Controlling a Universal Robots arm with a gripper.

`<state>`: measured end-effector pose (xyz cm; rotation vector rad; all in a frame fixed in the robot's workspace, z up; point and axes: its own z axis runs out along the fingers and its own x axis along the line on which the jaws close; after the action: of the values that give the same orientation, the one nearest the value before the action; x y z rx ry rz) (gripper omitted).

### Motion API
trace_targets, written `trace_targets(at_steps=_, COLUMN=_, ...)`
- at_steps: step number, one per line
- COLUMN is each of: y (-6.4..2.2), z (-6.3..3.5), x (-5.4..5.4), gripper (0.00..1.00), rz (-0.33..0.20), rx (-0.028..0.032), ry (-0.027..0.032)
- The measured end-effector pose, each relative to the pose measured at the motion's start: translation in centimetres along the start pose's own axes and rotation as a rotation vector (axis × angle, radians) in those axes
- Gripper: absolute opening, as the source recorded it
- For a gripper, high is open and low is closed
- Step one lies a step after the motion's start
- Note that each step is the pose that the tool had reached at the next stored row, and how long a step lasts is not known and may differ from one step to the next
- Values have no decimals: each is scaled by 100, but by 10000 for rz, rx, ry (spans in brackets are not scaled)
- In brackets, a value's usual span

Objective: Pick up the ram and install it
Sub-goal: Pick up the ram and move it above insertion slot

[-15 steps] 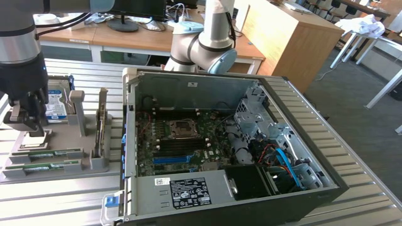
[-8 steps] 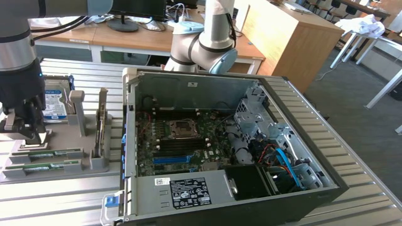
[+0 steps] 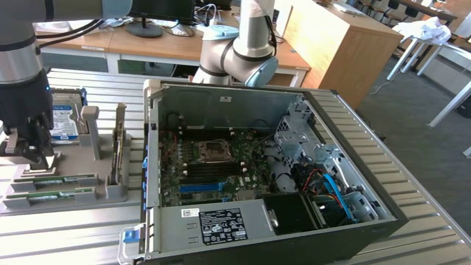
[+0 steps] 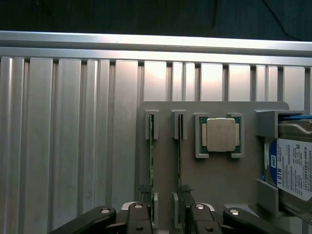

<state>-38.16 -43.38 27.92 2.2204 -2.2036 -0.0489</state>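
Closest thing is the claw [image 4: 169,220], hanging low over the near end of a gray holder [image 4: 222,187] with its fingers [image 4: 140,219] partly open and nothing in them. Right under it, a ram stick [image 4: 151,161] and a second ram stick [image 4: 179,161] stand on edge in side-by-side slots, both seated in the holder. One finger sits over the end of each stick, and the middle of the claw falls between the two, so honestly I can't tell which one it's lined up on, or whether it's touching either.

Just beside the second stick is the square silver chip [image 4: 220,135], lying flat in its own nest. Next along is a hard drive [image 4: 295,168] with a blue and white label, tucked into the holder's end pocket. Everything sits on a ribbed metal table [image 4: 73,136].

In the exterior view, the holder is on the left. The open computer case [image 3: 383,218] lies to its right, with the motherboard [image 3: 213,165] exposed inside. Behind the table are wooden desks [image 3: 346,44].
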Motion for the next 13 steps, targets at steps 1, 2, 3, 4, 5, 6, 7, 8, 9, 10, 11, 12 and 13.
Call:
trace_targets(at_steps=1, y=-1, z=6, x=0, gripper=36, rz=-1, rx=0, ry=-1)
trace_targets(at_steps=2, y=-1, z=13, x=0, gripper=36, rz=-1, rx=1, ry=-1)
trace_targets(at_steps=3, y=-1, z=22, x=0, gripper=36, rz=-1, rx=0, ry=-2)
trace_targets(at_steps=4, y=-1, z=32, x=1, gripper=36, rz=-2, rx=1, ry=-1)
trace_targets(at_steps=5, y=-2, z=42, x=1, gripper=36, rz=-2, rx=0, ry=-1)
trace_targets(at_steps=6, y=-2, z=53, x=1, gripper=36, rz=-2, rx=0, ry=-1)
trace_targets(at_steps=7, y=-2, z=63, x=1, gripper=36, rz=-3, rx=0, ry=-1)
trace_targets(at_steps=8, y=-3, z=73, x=1, gripper=36, rz=-3, rx=0, ry=-1)
trace_targets(at_steps=9, y=-3, z=84, x=1, gripper=36, rz=-3, rx=0, ry=-1)
trace_targets(at_steps=10, y=-3, z=94, x=1, gripper=36, rz=-3, rx=0, ry=-1)
trace_targets(at_steps=11, y=-4, z=104, x=2, gripper=36, rz=-3, rx=0, ry=-1)
trace_targets(at_steps=12, y=-4, z=115, x=2, gripper=36, rz=-3, rx=0, ry=-2)
trace_targets(at_steps=13, y=-4, z=126, x=2, gripper=36, rz=-3, rx=1, ry=-1)
